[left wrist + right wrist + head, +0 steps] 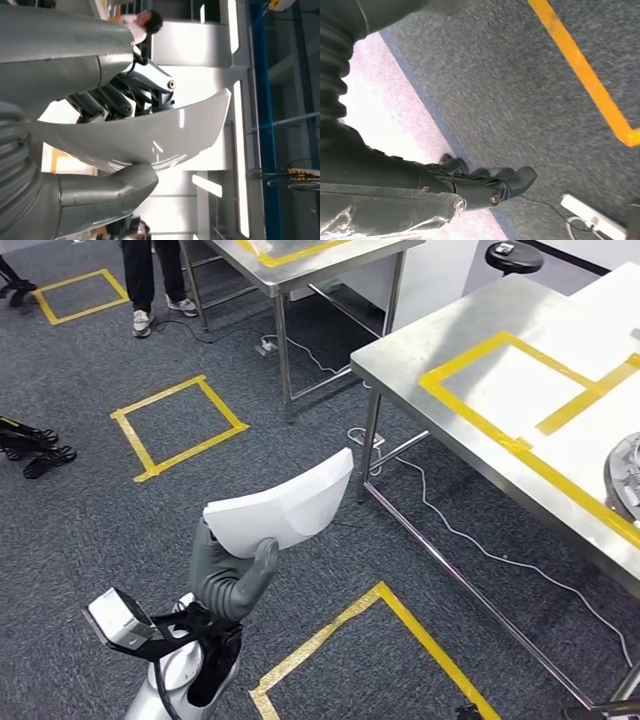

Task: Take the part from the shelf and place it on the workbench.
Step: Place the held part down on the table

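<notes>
okay, i've got the white part [283,508] in my left hand [226,580], held up over the carpet, short of the bench [453,340] and well apart from it. the fingers [113,102] are on one face of the curved shell and the thumb [113,192] is pressed to the other, so it's pinched near one end and the long end juts out toward the bench. i reckon that grip leaves the free end to go down first inside the yellow tape frame [498,390] on the bench top. my right hand [490,187] hangs low over the carpet on the near side of the bench, fingers curled in with nothing in them, out of the way. a power strip [591,215] lies on the floor by it.
</notes>
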Controlling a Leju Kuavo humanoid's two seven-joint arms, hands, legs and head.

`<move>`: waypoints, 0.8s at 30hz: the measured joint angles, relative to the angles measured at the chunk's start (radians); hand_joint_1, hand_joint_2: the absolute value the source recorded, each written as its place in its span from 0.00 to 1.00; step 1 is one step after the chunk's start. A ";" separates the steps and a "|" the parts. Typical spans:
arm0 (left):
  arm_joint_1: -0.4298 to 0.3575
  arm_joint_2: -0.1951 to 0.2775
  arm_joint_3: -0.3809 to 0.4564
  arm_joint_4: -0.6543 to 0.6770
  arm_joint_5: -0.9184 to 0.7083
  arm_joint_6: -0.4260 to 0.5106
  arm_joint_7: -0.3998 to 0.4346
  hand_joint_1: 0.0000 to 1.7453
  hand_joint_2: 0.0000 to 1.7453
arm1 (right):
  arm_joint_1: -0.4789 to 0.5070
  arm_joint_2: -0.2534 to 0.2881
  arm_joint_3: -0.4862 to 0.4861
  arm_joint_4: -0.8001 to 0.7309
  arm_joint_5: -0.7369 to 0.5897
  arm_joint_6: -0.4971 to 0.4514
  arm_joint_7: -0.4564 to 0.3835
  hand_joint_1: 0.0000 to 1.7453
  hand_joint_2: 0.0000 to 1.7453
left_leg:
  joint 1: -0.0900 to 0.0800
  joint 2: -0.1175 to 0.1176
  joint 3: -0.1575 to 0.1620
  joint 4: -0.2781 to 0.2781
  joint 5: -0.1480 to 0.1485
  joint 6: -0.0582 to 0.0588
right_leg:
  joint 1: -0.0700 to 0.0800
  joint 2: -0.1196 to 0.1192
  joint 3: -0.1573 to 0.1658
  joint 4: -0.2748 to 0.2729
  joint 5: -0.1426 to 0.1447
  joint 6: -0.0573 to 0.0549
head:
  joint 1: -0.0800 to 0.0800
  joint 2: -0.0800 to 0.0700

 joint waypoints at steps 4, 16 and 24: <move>0.000 -0.001 -0.001 0.000 -0.003 0.000 0.000 1.00 1.00 | 0.009 0.000 0.000 0.000 0.002 0.000 0.000 0.00 1.00 | -0.003 0.046 0.001 -0.010 0.008 0.032 | -0.002 -0.047 -0.032 0.031 -0.017 0.020 | 0.006 0.000; -0.001 -0.001 -0.002 0.001 -0.013 0.012 0.000 1.00 1.00 | -0.003 0.000 0.002 0.000 0.006 0.000 -0.017 0.00 1.00 | -0.023 0.191 0.021 -0.013 -0.009 0.019 | 0.021 -0.185 0.020 0.001 -0.018 -0.008 | 0.010 0.000; -0.006 0.001 -0.020 0.009 0.016 -0.047 0.017 1.00 1.00 | -0.004 0.000 0.002 0.000 0.008 0.006 -0.007 0.00 1.00 | -0.012 0.095 -0.121 0.276 -0.137 -0.012 | 0.007 -0.088 0.019 -0.009 -0.008 -0.032 | 0.002 0.000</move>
